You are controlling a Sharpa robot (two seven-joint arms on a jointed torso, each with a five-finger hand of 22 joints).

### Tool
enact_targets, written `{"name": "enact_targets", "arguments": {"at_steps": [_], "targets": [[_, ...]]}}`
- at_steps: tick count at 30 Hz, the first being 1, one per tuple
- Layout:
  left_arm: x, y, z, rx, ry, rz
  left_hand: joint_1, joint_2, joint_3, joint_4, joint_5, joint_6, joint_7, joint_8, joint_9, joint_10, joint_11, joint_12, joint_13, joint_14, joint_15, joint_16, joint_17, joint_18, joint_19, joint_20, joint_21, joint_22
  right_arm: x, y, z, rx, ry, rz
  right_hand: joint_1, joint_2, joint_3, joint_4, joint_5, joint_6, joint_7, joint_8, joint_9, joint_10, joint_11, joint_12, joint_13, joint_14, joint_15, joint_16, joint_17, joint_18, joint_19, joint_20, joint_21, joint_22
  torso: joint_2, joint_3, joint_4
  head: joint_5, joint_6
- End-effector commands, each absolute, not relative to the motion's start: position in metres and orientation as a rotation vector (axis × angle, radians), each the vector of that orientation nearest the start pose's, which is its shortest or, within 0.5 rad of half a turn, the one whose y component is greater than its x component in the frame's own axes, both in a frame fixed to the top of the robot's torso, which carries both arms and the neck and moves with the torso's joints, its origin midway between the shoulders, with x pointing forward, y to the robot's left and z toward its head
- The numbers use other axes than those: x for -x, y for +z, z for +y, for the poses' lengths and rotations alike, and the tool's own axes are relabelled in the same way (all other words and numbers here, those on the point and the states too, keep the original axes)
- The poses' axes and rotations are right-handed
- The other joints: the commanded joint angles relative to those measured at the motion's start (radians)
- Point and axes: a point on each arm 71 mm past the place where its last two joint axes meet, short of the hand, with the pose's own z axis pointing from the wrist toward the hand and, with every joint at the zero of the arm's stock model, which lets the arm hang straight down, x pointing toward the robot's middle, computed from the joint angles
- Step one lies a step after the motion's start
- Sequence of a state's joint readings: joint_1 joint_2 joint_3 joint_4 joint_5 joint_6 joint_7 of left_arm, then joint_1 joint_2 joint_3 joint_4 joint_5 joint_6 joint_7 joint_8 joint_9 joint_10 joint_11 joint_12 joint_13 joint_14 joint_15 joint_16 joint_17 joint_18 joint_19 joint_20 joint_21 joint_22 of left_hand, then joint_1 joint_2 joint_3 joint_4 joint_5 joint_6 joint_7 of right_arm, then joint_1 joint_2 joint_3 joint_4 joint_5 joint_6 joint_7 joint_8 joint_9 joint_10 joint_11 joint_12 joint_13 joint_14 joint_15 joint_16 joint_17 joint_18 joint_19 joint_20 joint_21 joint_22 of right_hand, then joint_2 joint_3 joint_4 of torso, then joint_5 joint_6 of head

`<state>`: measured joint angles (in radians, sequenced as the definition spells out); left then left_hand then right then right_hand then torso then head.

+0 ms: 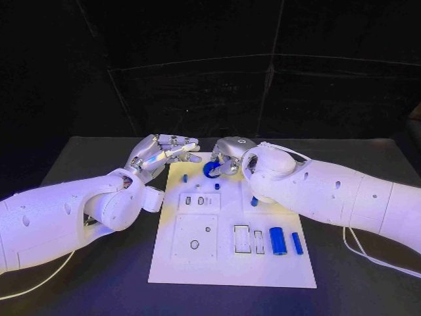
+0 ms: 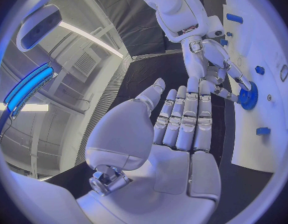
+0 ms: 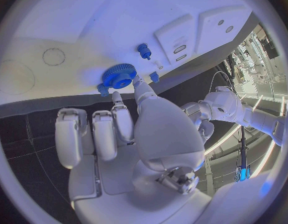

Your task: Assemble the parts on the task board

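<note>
Blue gear (image 1: 212, 170) at the far end of the task board (image 1: 231, 263), right hand (image 1: 231, 156) on it.
Head: I see left hand (image 1: 163, 153) empty, fingers spread. Left wrist: fingertips (image 2: 242, 86) touch the gear's rim. Right wrist: gear possibly unseated; a sideways nudge could tilt it.

Blue gear (image 1: 212, 170) — white task board (image 1: 231, 263).

A gear (image 1: 212, 170) sits at the task board's (image 1: 231, 270) far end.
</note>
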<state>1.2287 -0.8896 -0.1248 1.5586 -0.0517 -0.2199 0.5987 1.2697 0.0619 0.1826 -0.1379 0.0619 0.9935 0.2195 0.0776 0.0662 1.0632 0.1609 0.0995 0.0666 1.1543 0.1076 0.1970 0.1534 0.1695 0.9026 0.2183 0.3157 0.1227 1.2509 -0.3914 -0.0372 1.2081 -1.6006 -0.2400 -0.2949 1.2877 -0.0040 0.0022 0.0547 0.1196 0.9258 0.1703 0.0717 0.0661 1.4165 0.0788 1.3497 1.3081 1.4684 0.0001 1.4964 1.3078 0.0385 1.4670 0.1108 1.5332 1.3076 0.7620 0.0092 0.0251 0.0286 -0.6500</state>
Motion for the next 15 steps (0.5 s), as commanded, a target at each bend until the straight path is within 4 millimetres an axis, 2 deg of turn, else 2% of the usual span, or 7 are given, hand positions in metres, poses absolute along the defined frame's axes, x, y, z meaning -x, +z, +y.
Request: {"name": "enact_targets", "arguments": {"at_steps": [1,3,6,10,15], "targets": [[-0.4731,-0.1756,0.2166,0.917,-1.706,1.344,-0.011,-0.001,0.006,-0.001,0.002,0.007,0.001,-0.004,-0.001,0.005,0.001,-0.006,-0.001,0.009,0.0,-0.006,0.001,0.014,0.001,0.005,-0.004,-0.001,-0.5335,-0.1741,-0.057,0.286,0.509,1.672,-0.028,0.0,-0.023,0.027,0.007,-0.013,0.0,-0.006,0.0,-0.006,0.005,-0.008,0.021,0.064,0.008,-0.001,0.073,-0.015,0.032,0.008,-0.002,0.167,0.0,-0.0002,-0.0001,-0.001,-0.001],[-0.4731,-0.1756,0.2166,0.917,-1.706,1.344,-0.011,-0.001,0.006,-0.001,0.002,0.007,0.001,-0.004,-0.001,0.005,0.001,-0.006,-0.001,0.009,0.0,-0.006,0.001,0.014,0.001,0.005,-0.004,-0.001,-0.5336,-0.1748,-0.0575,0.283,0.508,1.682,-0.068,0.006,-0.052,0.07,0.024,-0.016,0.002,-0.005,0.001,-0.007,0.007,-0.008,0.021,0.065,0.01,0.0,0.076,-0.015,0.032,0.011,-0.002,0.168,0.0,0.0,-0.0005,0.0,-0.001],[-0.4732,-0.1756,0.2167,0.917,-1.705,1.344,-0.012,-0.001,0.006,-0.002,0.002,0.006,0.001,-0.004,-0.001,0.005,0.001,-0.006,-0.001,0.009,0.0,-0.007,0.002,0.014,0.001,0.005,-0.005,-0.002,-0.5339,-0.1756,-0.0585,0.28,0.506,1.693,-0.084,0.012,-0.075,0.1,0.035,-0.015,0.002,-0.004,0.002,-0.007,0.007,-0.007,0.022,0.065,0.011,0.0,0.077,-0.015,0.033,0.012,-0.002,0.169,0.0,0.0003,-0.0003,-0.001,0.0],[-0.4732,-0.1756,0.2168,0.918,-1.704,1.344,-0.012,-0.002,0.007,-0.002,0.002,0.006,0.001,-0.004,-0.001,0.005,0.001,-0.007,-0.001,0.009,0.001,-0.008,0.002,0.014,0.001,0.005,-0.005,-0.002,-0.5343,-0.1765,-0.0603,0.276,0.5,1.705,-0.091,0.019,-0.092,0.122,0.043,-0.013,0.002,-0.003,0.003,-0.007,0.007,-0.006,0.023,0.065,0.012,0.001,0.078,-0.015,0.033,0.012,-0.002,0.169,0.0,0.0006,0.0001,-0.001,0.0],[-0.4734,-0.1757,0.2174,0.918,-1.703,1.344,-0.012,-0.002,0.007,-0.002,0.002,0.006,0.001,-0.004,-0.001,0.005,0.001,-0.007,-0.001,0.009,0.001,-0.008,0.002,0.014,0.001,0.005,-0.005,-0.002,-0.535,-0.1748,-0.0646,0.255,0.509,1.682,-0.09,0.021,-0.096,0.126,0.047,-0.013,0.002,-0.003,0.003,-0.006,0.007,-0.005,0.024,0.065,0.012,0.001,0.078,-0.015,0.033,0.012,-0.002,0.17,0.0,0.0001,-0.0002,-0.001,0.001]]}}
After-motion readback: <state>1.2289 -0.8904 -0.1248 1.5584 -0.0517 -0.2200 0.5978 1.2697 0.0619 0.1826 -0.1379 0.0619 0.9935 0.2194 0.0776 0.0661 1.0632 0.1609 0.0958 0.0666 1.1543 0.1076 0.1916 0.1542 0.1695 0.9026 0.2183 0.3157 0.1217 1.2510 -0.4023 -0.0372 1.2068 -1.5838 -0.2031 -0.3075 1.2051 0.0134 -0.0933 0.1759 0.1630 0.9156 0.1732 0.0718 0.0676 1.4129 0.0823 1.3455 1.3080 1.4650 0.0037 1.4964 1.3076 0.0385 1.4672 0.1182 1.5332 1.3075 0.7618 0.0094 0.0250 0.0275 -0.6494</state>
